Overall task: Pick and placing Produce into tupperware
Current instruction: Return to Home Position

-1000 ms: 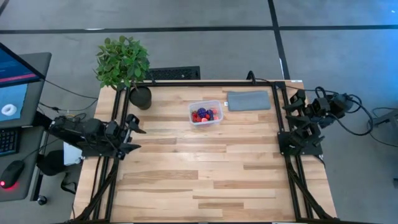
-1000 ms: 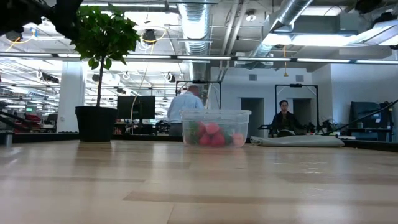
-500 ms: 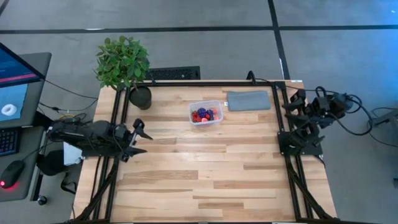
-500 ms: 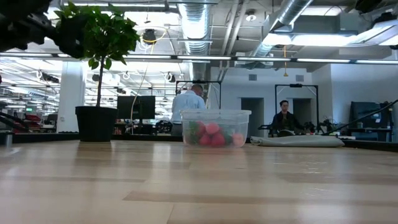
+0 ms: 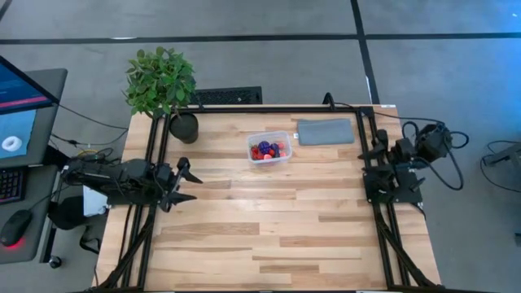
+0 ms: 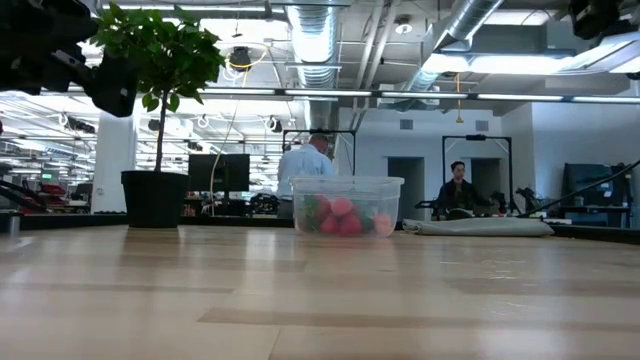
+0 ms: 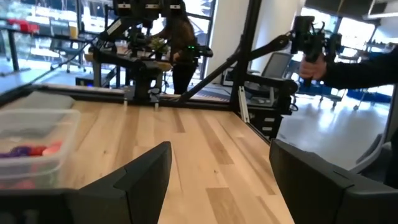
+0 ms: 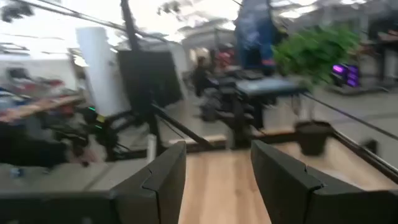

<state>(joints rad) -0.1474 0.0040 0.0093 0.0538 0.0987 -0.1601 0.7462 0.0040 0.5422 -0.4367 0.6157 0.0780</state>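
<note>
The near half of the table [image 5: 269, 236] is bare wood. At mid-depth, the left gripper [image 5: 187, 180] is held above the table's left edge and is pointed inward across the boards; its two fingers are spread wide and nothing is held between them. On the opposite side, the right arm is folded over the frame rail at the table's right edge; the right gripper [image 8: 217, 155] is likewise seen with its fingers parted and nothing gripped. Farther back, near the far edge and slightly left of centre, the tupperware [image 6: 350, 190] is set upright on the wood, well apart from both grippers. The produce [image 5: 269, 150] is contained inside it, red and pink pieces being mixed with dark purple ones. A flat grey pad [image 5: 326, 131] is laid just beside the box on its right. A potted plant [image 5: 160, 81] is stationed at the far left corner. Beyond the table, a standing person [image 6: 305, 165] and a seated person [image 6: 456, 186] are visible in the room.
</note>
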